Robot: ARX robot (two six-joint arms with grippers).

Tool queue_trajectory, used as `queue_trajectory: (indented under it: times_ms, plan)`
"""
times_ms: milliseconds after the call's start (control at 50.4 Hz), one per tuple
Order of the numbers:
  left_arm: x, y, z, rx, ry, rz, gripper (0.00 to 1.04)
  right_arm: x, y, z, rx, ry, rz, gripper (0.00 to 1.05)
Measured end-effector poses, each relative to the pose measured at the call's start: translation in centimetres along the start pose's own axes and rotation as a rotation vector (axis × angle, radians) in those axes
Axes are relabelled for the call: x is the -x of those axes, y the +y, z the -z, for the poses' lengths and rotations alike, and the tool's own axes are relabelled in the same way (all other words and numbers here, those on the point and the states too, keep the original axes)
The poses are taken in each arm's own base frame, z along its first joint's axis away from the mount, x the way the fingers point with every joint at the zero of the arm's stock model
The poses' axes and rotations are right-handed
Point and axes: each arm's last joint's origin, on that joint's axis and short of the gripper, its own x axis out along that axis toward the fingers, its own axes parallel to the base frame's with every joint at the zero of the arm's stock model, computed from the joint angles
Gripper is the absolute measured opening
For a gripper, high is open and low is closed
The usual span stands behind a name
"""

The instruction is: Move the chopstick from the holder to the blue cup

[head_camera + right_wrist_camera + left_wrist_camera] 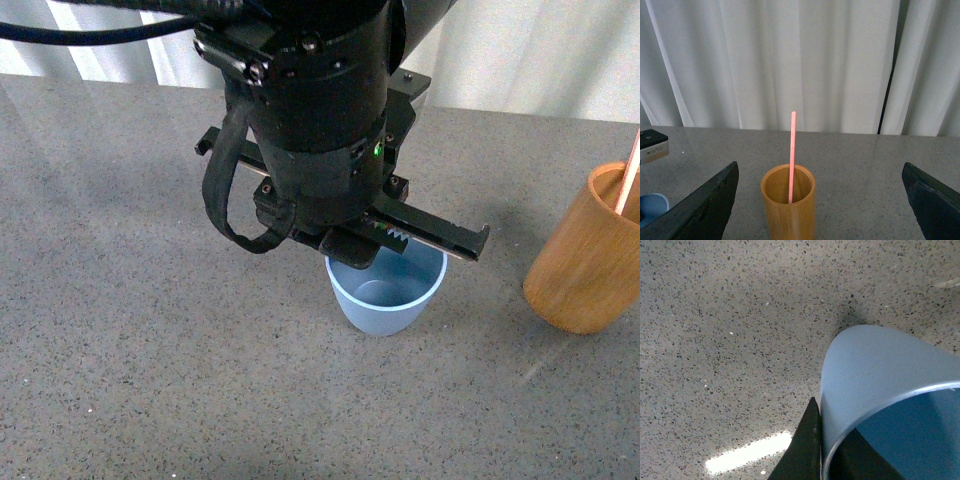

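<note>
Chopstick (792,155) upright in holder (788,215), centred between wide-spread right fingers (705,210)

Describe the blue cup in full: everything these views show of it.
The blue cup is a plain light blue tumbler, matte, plastic-looking, handleless, narrowing toward its base. It is tilted over the grey speckled table, mouth open, seemingly empty. The left gripper hangs over its rim: one dark finger lies against the outer wall, another dark shape shows inside. They clamp it by the rim.
</note>
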Motion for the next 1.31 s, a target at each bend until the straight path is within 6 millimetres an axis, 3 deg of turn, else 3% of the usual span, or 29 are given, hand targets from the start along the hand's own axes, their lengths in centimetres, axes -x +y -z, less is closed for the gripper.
queue_trajectory:
  times_ms: [436,793,892,1051,1190,1309]
  plan:
    - [-0.9,-0.2,-0.1,0.000,-0.008,-0.009,0.03,0.0,0.0,0.0,0.000,0.000,0.000,0.95]
    - [-0.4,-0.1,-0.8,0.011,-0.019,0.000,0.48,0.0,0.0,0.0,0.000,0.000,0.000,0.95]
    - [0.9,0.5,-1.3,0.025,-0.040,0.002,0.68,0.0,0.0,0.0,0.000,0.000,0.000,0.95]
    - [4.6,2.7,-2.1,0.078,-0.145,-0.011,0.98,0.0,0.0,0.0,0.000,0.000,0.000,0.95]
    - [8.0,5.2,-1.3,0.145,-0.351,-0.078,0.98,0.0,0.0,0.0,0.000,0.000,0.000,0.95]
    - [11.1,7.5,1.2,0.242,-0.615,-0.187,0.98,0.0,0.0,0.0,0.000,0.000,0.000,0.95]
